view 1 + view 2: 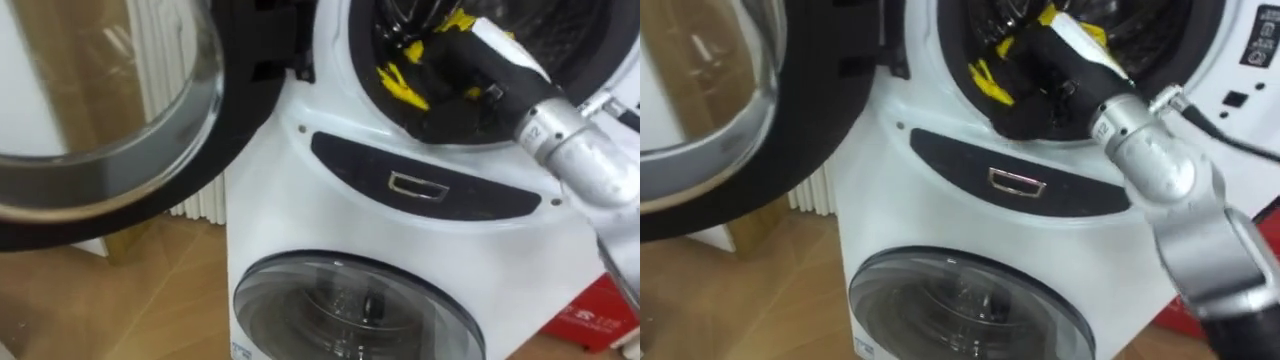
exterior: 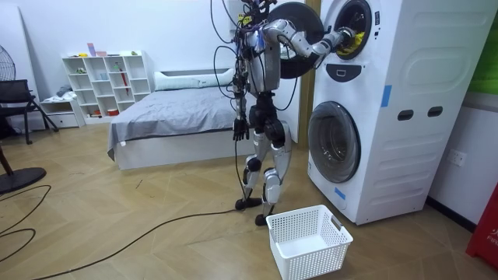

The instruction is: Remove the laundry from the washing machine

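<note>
The upper washing machine's drum (image 1: 560, 30) stands open, and a yellow garment (image 1: 405, 85) lies at the lower lip of its mouth. My right hand (image 1: 480, 60) reaches into the drum from the right, gripping that garment; its fingers are closed on the yellow cloth. In the room view I stand upright in front of the stacked machines, with my right arm raised to the drum. My left hand (image 2: 240, 128) hangs at my side with relaxed fingers, holding nothing.
The upper machine's round glass door (image 1: 100, 110) is swung wide open to the left. Below is the lower machine's shut door (image 1: 350, 310). A white laundry basket (image 2: 307, 241) sits on the floor by my feet. A red box (image 1: 600, 315) is at the lower right, a bed (image 2: 171, 117) behind me.
</note>
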Motion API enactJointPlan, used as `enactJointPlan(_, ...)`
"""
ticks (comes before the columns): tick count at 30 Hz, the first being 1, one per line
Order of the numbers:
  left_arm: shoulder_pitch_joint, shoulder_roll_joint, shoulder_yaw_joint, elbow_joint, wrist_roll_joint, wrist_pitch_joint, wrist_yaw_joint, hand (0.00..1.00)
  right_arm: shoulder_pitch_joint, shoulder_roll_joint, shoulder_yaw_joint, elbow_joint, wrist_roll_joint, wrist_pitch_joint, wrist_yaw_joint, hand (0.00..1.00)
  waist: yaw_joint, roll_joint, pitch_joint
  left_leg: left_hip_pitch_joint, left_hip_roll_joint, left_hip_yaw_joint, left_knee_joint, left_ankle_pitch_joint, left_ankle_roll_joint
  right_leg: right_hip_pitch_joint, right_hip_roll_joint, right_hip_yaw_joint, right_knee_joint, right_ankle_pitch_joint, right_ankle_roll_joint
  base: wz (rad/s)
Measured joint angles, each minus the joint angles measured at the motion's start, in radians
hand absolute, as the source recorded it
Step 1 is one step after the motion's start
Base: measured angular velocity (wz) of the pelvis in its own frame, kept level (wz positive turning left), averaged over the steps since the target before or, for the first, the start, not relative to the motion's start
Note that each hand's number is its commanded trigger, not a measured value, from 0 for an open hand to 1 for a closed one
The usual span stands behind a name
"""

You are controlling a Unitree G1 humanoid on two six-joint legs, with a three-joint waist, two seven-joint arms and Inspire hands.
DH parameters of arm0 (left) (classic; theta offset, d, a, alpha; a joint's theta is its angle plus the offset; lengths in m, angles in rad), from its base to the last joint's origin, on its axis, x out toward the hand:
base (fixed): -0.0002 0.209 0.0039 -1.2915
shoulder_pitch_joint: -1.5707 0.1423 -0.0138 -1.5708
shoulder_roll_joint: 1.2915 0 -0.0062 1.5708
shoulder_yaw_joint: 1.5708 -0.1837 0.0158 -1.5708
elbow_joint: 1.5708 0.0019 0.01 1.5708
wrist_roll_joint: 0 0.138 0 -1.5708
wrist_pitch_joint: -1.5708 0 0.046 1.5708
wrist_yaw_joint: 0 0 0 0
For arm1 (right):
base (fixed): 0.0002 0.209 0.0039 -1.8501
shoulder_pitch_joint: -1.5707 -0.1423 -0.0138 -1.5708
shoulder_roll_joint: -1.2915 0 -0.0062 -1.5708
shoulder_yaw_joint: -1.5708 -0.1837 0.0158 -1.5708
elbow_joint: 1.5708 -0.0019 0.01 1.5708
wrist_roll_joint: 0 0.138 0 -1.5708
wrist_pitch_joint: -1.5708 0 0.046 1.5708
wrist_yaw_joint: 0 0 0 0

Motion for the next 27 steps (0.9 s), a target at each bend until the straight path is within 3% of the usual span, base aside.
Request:
enactJointPlan(3,0.003,-0.006,-0.002,0.013,-0.019,-0.006,0.028,0.0,0.083,0.065,-0.006,-0.127,0.063,-0.002,-0.003,1.0,-0.004,0.016,-0.0009,0.006,-0.005,0.021,-0.001,-0.001,0.001,0.0,0.003,0.014,0.002,0.0,0.001,-0.12)
enactJointPlan(4,0.003,-0.008,-0.008,0.018,-0.021,-0.01,0.035,0.0,0.102,0.075,-0.006,-0.151,0.085,-0.002,0.0,1.0,-0.006,0.025,0.0016,0.006,-0.005,0.022,-0.002,-0.001,0.001,0.0,0.003,0.015,0.003,0.0,0.001,0.0)
enactJointPlan(6,0.02,-0.014,-0.034,0.014,-0.02,-0.032,0.039,0.0,0.165,0.097,-0.006,-0.222,0.154,-0.013,0.02,1.0,-0.022,0.031,-0.0013,0.003,-0.005,0.022,-0.003,-0.001,0.001,-0.004,0.002,0.013,0.006,-0.001,0.004,0.05)
enactJointPlan(11,0.056,-0.026,-0.029,0.011,-0.016,-0.057,0.026,0.0,0.238,0.098,-0.057,-0.297,0.242,-0.018,0.067,1.0,-0.051,0.029,-0.0042,0.0,-0.003,0.032,-0.003,-0.004,0.004,-0.013,0.002,0.015,0.015,-0.003,0.004,0.01)
enactJointPlan(15,0.063,-0.028,-0.001,0.048,-0.018,-0.088,0.015,0.0,0.34,0.099,-0.153,-0.319,0.274,-0.078,0.086,1.0,-0.059,0.025,-0.0093,0.011,-0.002,0.044,-0.002,-0.008,0.004,-0.008,0.005,0.027,0.014,-0.002,0.004,-0.08)
enactJointPlan(19,0.064,-0.027,0.001,0.047,-0.038,-0.094,0.016,0.0,0.42,0.1,-0.194,-0.317,0.34,-0.088,0.102,1.0,-0.099,0.028,-0.0078,0.015,0.0,0.046,0.0,-0.015,0.005,-0.003,0.006,0.027,0.014,-0.001,0.005,0.0)
enactJointPlan(22,0.066,-0.027,0.002,0.047,-0.039,-0.105,0.015,0.0,0.469,0.1,-0.235,-0.318,0.407,-0.088,0.134,1.0,-0.111,0.034,-0.0059,0.013,0.008,0.075,-0.004,-0.024,0.002,-0.013,0.015,0.046,0.013,0.003,0.001,-0.27)
enactJointPlan(27,0.068,-0.027,0.003,0.047,-0.04,-0.113,0.009,0.0,0.477,0.1,-0.285,-0.319,0.45,-0.089,0.163,1.0,-0.145,0.036,-0.0064,0.014,0.015,0.105,0.004,-0.026,-0.002,-0.02,0.03,0.078,0.011,0.01,-0.003,-0.21)
